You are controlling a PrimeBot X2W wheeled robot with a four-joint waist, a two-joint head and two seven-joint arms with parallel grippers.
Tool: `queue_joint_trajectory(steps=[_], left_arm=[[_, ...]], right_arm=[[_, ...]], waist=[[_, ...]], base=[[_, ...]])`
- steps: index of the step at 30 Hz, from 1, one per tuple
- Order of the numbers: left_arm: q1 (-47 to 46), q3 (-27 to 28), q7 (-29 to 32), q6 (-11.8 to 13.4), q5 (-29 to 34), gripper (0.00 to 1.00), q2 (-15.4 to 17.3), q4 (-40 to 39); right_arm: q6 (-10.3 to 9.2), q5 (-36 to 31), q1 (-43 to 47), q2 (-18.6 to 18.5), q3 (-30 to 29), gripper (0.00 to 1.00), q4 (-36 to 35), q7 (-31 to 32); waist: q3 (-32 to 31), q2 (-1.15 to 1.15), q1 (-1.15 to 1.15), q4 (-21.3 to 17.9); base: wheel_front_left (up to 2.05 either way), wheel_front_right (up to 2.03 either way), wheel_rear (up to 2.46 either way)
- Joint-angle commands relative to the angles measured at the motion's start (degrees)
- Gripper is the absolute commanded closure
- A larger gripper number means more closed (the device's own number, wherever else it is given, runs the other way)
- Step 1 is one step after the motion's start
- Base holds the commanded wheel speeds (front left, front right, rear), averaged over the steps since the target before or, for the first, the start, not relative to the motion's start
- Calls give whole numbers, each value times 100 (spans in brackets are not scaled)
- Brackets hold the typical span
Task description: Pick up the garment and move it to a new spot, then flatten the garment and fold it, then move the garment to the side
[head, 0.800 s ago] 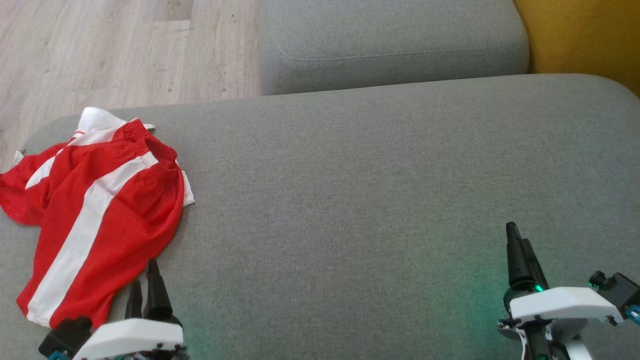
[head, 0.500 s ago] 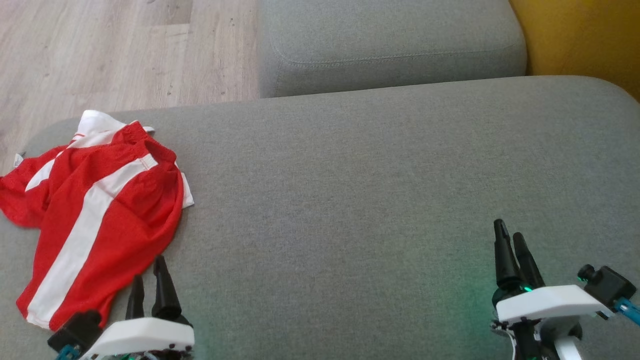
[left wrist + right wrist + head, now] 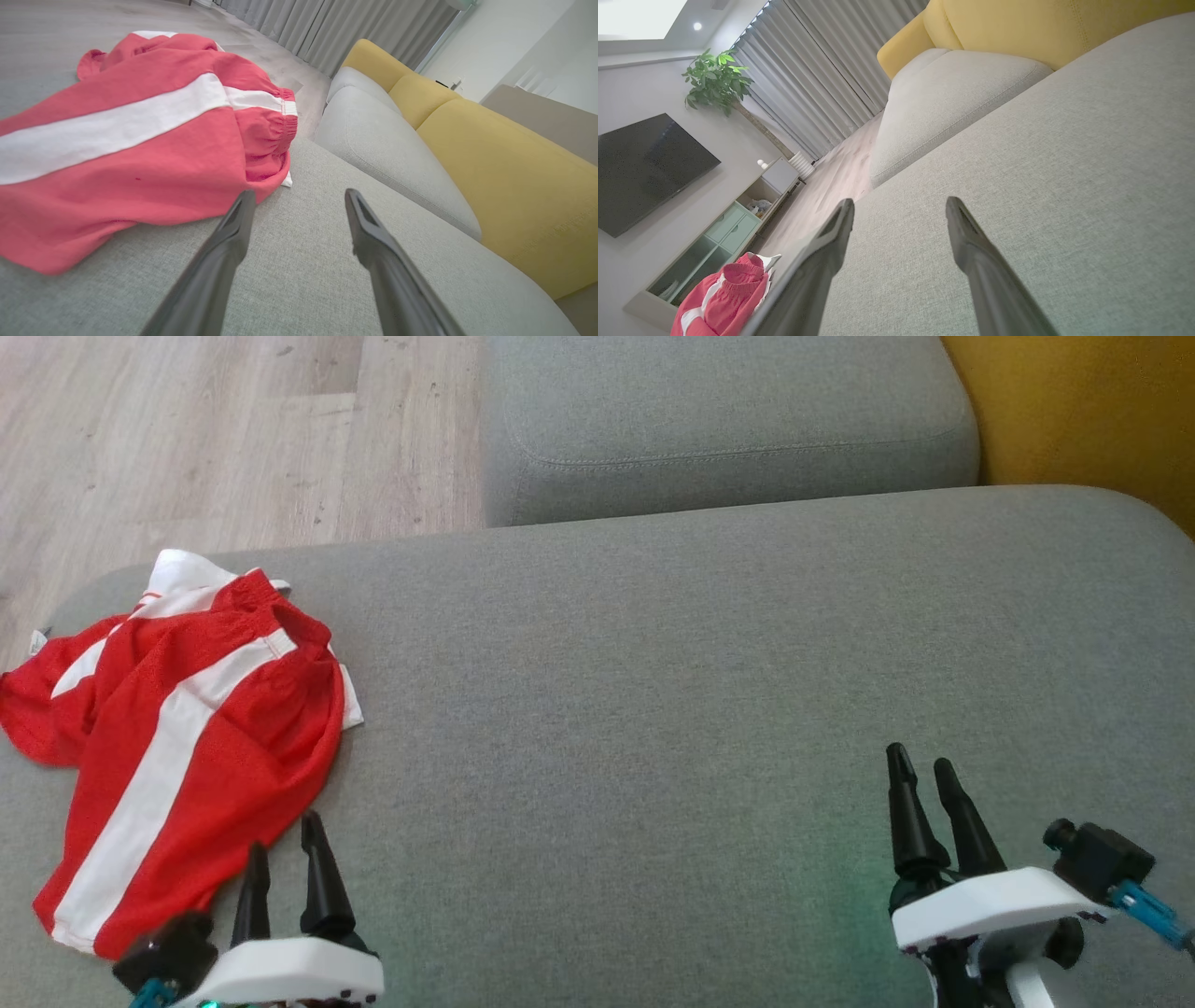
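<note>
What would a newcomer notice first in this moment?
The crumpled red garment with a white stripe stands out, lying at the left end of the grey seat cushion. The left gripper sits open close by its near edge, and the right gripper is open over bare cushion far to the right.

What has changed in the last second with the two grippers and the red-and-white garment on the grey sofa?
The right gripper slid toward the robot's left over the grey fabric sofa seat; the left gripper edged slightly right. Nothing was grasped: both stay open. The crumpled red garment with white stripes lies unmoved; the view itself shifted a little.
</note>
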Motion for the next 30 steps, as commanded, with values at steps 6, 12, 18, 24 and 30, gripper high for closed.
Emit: queue_joint_trajectory(steps=[6, 12, 18, 24, 30], left_arm=[[-135, -6, -168, 87, 605, 0, 73, -310], [-131, -132, -269, 226, 1098, 0, 97, -416], [-110, -186, -370, 315, 1484, 0, 102, -471], [-73, -241, -470, 404, 1920, 0, 108, -390], [-56, -318, -571, 489, 2374, 0, 141, -340]], right_arm=[[-3, -531, -176, -46, 185, 0, -248, -173], [-3, -1016, -176, -49, 286, 0, -279, -274], [-3, -1478, -141, -51, 229, 0, -92, -375], [-3, -1878, -134, -54, 94, 0, 147, -476], [-4, -2240, -148, -57, 100, 0, 231, -578]], waist=[[-1, 0, 0, 4], [-1, 0, 0, 13], [-25, 0, 0, 16], [-64, 0, 0, 7], [-80, 0, 0, -6]], base=[[0, 0, 0], [0, 0, 0], [0, 0, 0], [0, 0, 0], [0, 0, 0]])
